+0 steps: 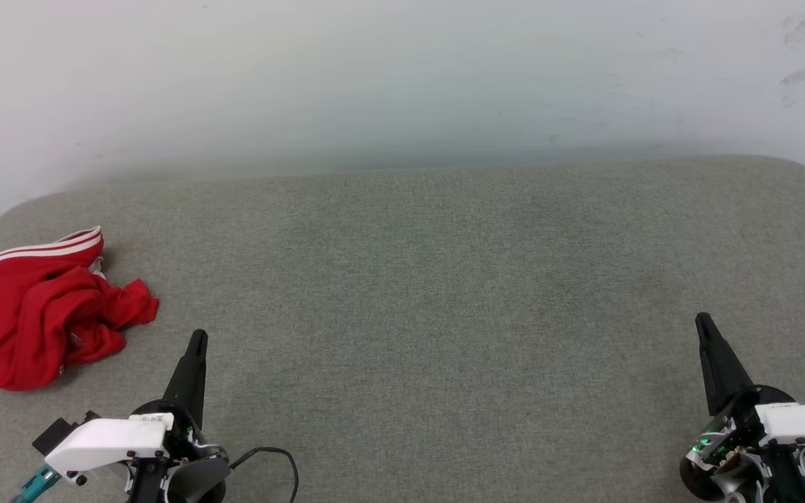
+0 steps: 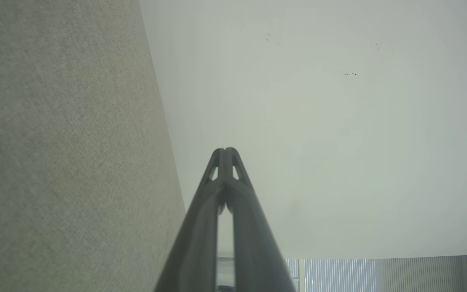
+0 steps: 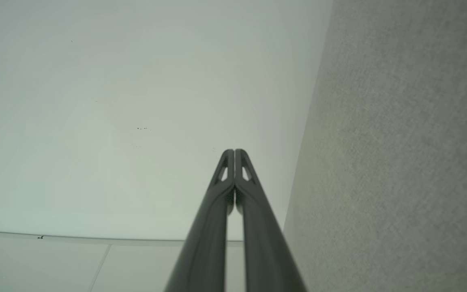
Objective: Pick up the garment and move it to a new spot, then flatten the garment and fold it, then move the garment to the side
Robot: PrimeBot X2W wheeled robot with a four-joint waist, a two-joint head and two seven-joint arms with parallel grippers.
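Opening position, and nothing has been picked up yet: the garment (image 1: 42,307) lies in a crumpled red heap on the grey cushioned surface (image 1: 430,279), off to the outer side of the left gripper (image 1: 197,339) and a little ahead of its tips, near but not touching. A band of red-and-white striped trim (image 1: 49,246) shows on the heap's far edge. The right gripper (image 1: 703,323) sits well apart from it, with the whole width of the cushion in between. Both sets of jaws are pressed together with nothing in them. The left wrist view shows the left gripper (image 2: 225,151) with its two dark fingers meeting at the tip, and the right wrist view shows the same for the right gripper (image 3: 234,151), each pointing along the cushion toward the pale wall (image 1: 374,70). By my read the step in hand is the very first one, the pick-up. The next move calls for the left jaws to part, swing outward over the heap and pinch a raised fold, since bunched cloth offers no clean edge. As for writing, no lettering or number can be read on the garment, because the folds hide it. A small white sticker (image 1: 154,418) on the left wrist housing carries print too tiny to make out.
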